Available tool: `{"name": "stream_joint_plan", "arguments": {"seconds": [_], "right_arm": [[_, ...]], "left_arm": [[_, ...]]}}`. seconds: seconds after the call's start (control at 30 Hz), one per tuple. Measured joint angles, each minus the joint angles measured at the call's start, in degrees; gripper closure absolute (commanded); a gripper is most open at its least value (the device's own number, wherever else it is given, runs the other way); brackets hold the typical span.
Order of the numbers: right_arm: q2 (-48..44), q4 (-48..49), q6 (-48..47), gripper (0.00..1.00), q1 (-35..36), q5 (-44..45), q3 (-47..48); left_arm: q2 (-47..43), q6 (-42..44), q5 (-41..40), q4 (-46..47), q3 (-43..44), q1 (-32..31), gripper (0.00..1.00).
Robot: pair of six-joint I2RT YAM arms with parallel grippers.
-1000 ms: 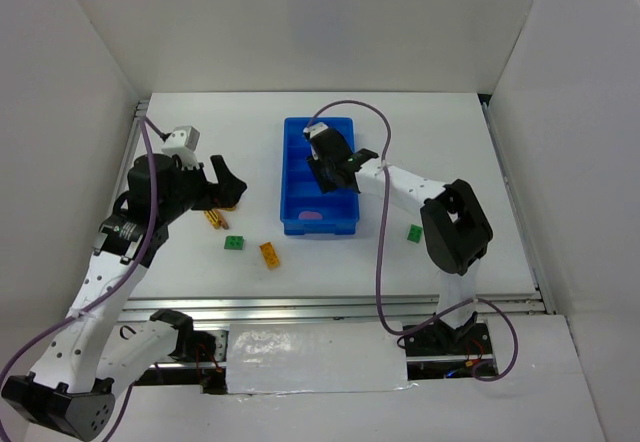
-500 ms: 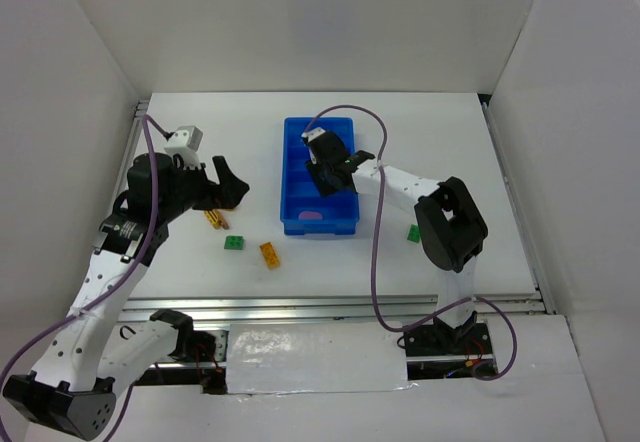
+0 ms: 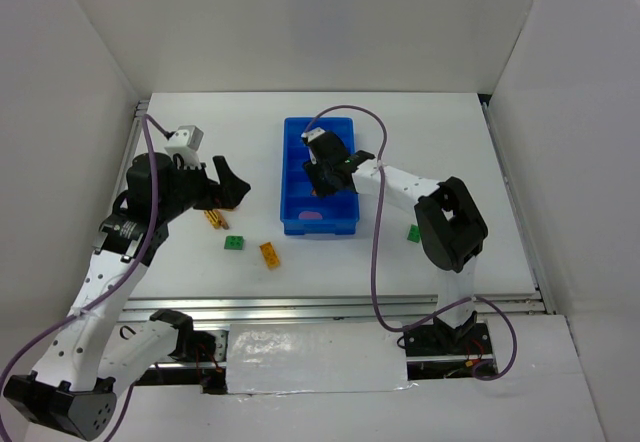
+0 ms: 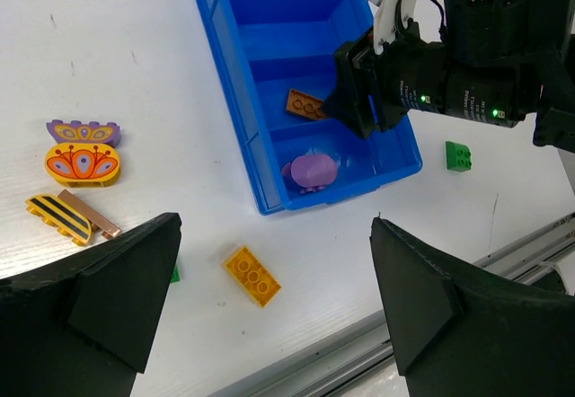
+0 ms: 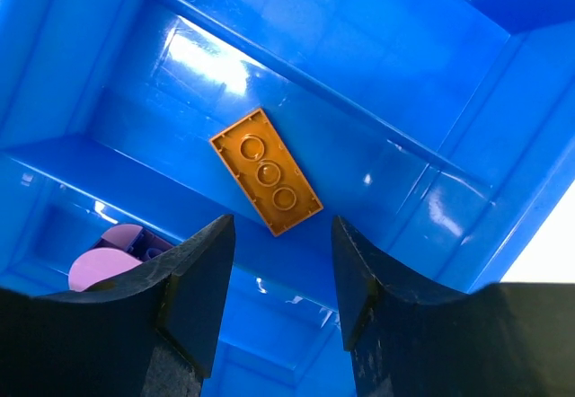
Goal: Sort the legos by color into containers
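The blue tray (image 3: 288,177) stands mid-table; it also shows in the left wrist view (image 4: 229,83). My right gripper (image 3: 325,175) hangs open and empty just above its second-nearest compartment, jaws apart (image 5: 280,235). An orange brick (image 5: 266,172) lies flat on that compartment's floor (image 4: 305,105). A purple-pink piece (image 3: 312,217) lies in the nearest compartment (image 4: 312,171). My left gripper (image 3: 230,185) is open and empty above the table left of the tray (image 4: 274,235). An orange-yellow brick (image 3: 270,254) and a green brick (image 3: 234,243) lie on the table below it. Another green brick (image 3: 414,232) lies right of the tray.
Left of the tray lie a yellow decorated piece (image 4: 83,163), a purple one (image 4: 83,132), a black-and-yellow striped piece (image 4: 58,217) and a brown bar (image 4: 90,216). The table's metal front rail (image 3: 340,307) runs along the near edge. White walls enclose the table.
My right gripper has opened wider over the tray. The left arm has not moved.
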Motion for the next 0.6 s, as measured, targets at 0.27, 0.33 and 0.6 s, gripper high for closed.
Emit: {"name": "stream_joint_plan", "arguments": {"seconds": [0.27, 0.33, 0.6], "right_arm": [[-2.82, -0.79, 1.31, 0.44, 0.00, -0.50, 0.00], [-5.75, -1.18, 2.27, 0.34, 0.00, -1.22, 0.00], [-27.10, 0.24, 6.86, 0.00, 0.02, -6.95, -3.54]], "left_arm": [[0.00, -0.17, -1.16, -0.02, -0.04, 0.44, 0.00], [0.07, -0.28, -2.14, -0.04, -0.04, 0.79, 0.01], [5.95, -2.16, -7.89, -1.73, 1.01, 1.79, 0.00]]}}
